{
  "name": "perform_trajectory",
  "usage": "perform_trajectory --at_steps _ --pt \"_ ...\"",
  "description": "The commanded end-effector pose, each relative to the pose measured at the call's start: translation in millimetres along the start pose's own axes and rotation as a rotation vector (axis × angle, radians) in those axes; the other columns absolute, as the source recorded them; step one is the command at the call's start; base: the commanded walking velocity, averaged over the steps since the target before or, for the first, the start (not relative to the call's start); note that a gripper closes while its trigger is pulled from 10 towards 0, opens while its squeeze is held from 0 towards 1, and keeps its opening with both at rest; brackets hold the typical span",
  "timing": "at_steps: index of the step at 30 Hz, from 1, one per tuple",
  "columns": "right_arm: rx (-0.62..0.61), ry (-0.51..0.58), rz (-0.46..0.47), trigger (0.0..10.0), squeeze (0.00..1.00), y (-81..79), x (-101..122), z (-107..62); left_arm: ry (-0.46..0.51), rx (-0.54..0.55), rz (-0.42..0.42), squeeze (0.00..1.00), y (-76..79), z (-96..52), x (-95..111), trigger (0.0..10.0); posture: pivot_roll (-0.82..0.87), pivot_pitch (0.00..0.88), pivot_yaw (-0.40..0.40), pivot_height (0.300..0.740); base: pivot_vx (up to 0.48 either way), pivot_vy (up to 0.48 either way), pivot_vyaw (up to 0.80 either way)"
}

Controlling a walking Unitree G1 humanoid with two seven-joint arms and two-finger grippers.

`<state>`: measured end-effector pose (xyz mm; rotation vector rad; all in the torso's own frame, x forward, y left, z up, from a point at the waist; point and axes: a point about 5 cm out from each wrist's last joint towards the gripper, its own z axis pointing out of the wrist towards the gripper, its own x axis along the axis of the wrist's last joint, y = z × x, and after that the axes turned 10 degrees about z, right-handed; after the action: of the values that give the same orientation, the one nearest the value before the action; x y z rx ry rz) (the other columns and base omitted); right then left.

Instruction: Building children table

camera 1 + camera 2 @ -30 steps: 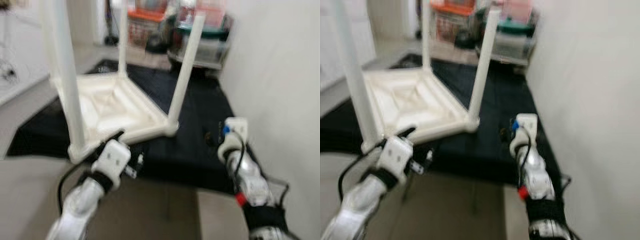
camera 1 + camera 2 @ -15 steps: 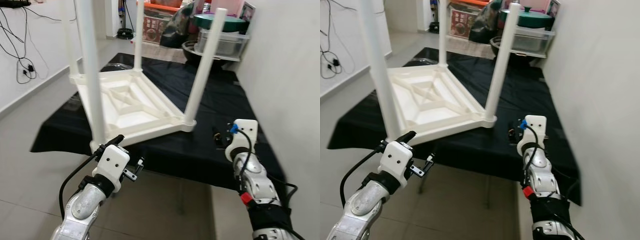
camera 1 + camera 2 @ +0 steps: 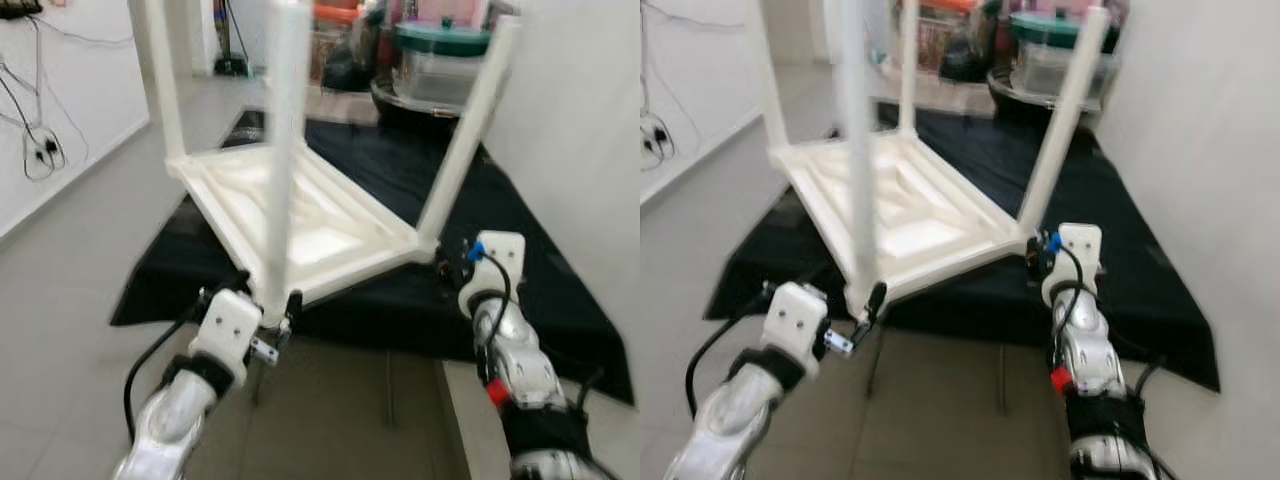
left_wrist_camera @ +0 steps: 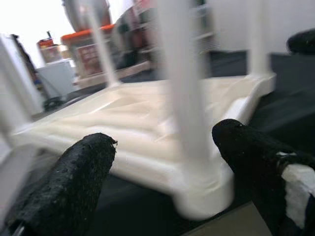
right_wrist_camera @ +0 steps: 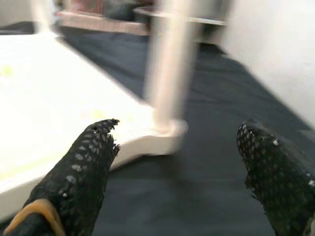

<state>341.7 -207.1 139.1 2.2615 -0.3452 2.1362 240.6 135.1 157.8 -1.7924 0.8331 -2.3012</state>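
Left tool (image 4: 162,162) gapes at the upturned table's (image 3: 300,215) near corner.

the children table (image 3: 300,215) lay upside down on the cloth (image 3: 420,300) that covered the surface, its legs pointing up. the left claw (image 3: 268,308) was at the near corner, one finger on each side of the near leg (image 3: 278,160). the right claw (image 3: 1038,255) was just beside the right corner. storage boxes (image 3: 440,65) stood behind the surface, a wall (image 3: 580,140) to the right.
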Motion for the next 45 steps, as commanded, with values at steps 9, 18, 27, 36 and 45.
perform_trajectory --at_steps 9,18,27,36,45 --pt "-0.030 0.001 -0.019 10.0 0.00 7.1 -1 0.5 -0.021 0.032 0.005 0.00 -12.3 3.7 -7 10.0 0.10 0.000 -0.144 0.740 0.000 0.000 0.00" --pt "-0.040 0.002 -0.018 10.0 0.00 6.6 -1 0.7 -0.018 0.030 -0.007 0.00 -16.3 6.0 -8 10.0 0.10 0.000 -0.142 0.740 0.000 0.000 0.00" --pt "-0.101 0.005 -0.010 10.0 0.00 11.7 0 3.2 -0.050 0.036 -0.025 0.00 -14.8 -0.1 -14 10.0 0.10 0.000 -0.147 0.740 0.000 0.168 0.00" --pt "-0.213 0.021 -0.003 10.0 0.00 25.9 7 8.1 -0.073 0.058 -0.029 0.00 -18.6 -5.1 -18 10.0 0.11 0.000 -0.154 0.740 0.000 0.477 -0.06" --pt "-0.368 0.034 -0.034 10.0 0.00 47.5 8 3.0 -0.061 0.077 -0.024 0.00 -23.4 -2.8 -17 10.0 0.10 0.000 -0.147 0.740 0.000 0.317 -0.80"
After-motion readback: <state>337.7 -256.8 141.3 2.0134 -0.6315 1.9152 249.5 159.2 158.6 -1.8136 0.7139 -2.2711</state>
